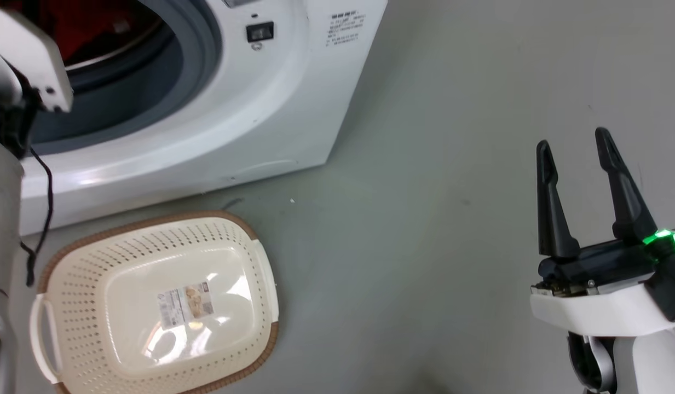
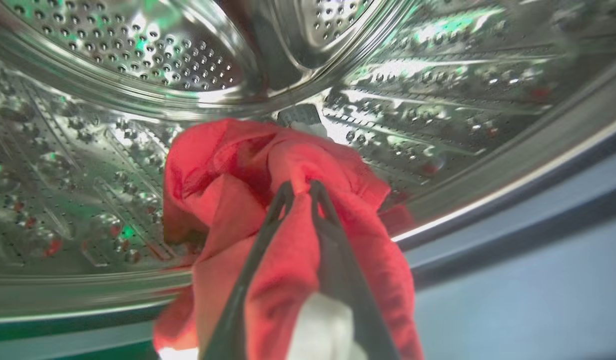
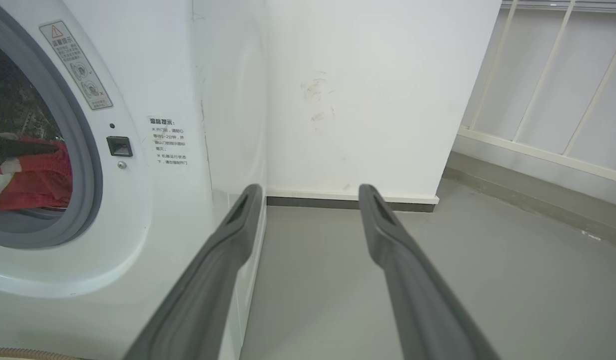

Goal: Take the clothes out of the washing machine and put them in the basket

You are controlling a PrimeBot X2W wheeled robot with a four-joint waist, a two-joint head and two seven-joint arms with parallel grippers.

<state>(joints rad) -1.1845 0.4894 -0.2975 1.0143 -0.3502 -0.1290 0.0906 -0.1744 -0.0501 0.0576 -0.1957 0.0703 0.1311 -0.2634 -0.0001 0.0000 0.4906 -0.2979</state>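
Note:
The white washing machine (image 1: 249, 109) fills the upper left of the head view, its grey gasket (image 1: 200, 49) ringing the open mouth. Inside the steel drum (image 2: 113, 60), my left gripper (image 2: 300, 187) is shut on a bright red garment (image 2: 228, 165), which bunches around both fingers and hangs over the drum lip. Red clothes (image 3: 35, 180) also show through the opening in the right wrist view. The cream basket (image 1: 69, 273) with brown rim lies on the floor below the machine, holding nothing but its label. My right gripper (image 1: 575, 139) is open over the bare floor at the right, nothing between its fingers.
My pale left forearm (image 1: 3, 164) with a black cable runs up the left edge into the machine's mouth. Grey floor (image 1: 425, 219) stretches right of the machine. A white wall (image 3: 362, 100) and a railed panel (image 3: 552, 100) stand behind.

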